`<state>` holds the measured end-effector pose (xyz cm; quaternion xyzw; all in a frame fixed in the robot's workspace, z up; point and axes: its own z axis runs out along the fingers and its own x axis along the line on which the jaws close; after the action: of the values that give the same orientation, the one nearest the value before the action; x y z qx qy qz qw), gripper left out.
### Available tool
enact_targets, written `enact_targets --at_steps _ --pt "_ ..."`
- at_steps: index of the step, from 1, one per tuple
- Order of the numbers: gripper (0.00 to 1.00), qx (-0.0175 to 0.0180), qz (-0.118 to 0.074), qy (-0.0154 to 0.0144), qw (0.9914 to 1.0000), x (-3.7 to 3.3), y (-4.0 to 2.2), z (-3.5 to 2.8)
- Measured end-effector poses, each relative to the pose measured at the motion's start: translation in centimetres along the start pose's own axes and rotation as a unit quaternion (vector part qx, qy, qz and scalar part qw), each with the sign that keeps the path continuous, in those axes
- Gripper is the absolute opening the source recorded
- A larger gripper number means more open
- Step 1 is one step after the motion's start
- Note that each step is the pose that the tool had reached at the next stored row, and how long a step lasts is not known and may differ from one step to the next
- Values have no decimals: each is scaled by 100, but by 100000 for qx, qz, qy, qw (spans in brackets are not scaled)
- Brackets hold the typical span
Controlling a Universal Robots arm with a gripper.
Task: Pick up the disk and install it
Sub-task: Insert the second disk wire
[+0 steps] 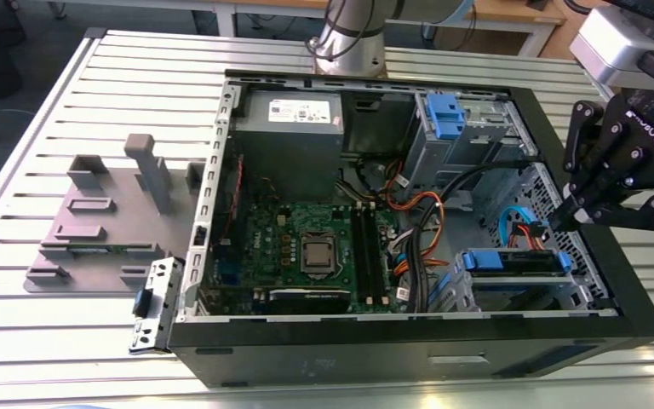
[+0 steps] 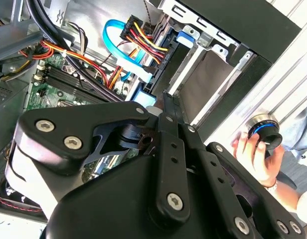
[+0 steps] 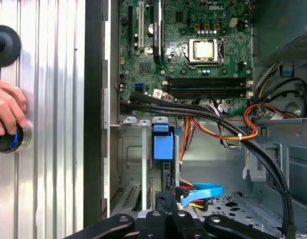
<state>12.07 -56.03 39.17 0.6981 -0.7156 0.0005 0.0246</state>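
The disk [image 1: 514, 261], with blue plastic rails, sits in the lower drive bay of the open computer case [image 1: 418, 341], at the exterior view's right. In the first wrist view the disk [image 3: 163, 144] stands edge-on in the metal cage, its blue rail end showing. Blue and multicoloured cables [image 1: 520, 230] run to its back end. My black gripper [image 1: 571, 217] hovers just above the bay, its fingers closed together with nothing between them. Both wrist views show the gripper [image 2: 166, 99] [image 3: 166, 196] pointing down at the cables behind the disk.
An upper bay holds a small blue clip [image 1: 446, 115]. A grey fixture [image 1: 111, 213] and a loose metal bracket [image 1: 151, 302] lie on the slatted table at the exterior view's left. A person's hand [image 2: 258, 154] holds a round knob [image 2: 263, 134] beside the case.
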Motion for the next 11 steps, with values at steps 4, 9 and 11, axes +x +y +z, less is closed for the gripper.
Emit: enact_targets --at_steps 4,9,11 --pt "11 -4 -2 -103 100000 -11 -29 15" --pt "11 -29 -8 -192 100000 -75 -103 89" --pt "11 -31 -36 -183 100000 -137 -103 110"
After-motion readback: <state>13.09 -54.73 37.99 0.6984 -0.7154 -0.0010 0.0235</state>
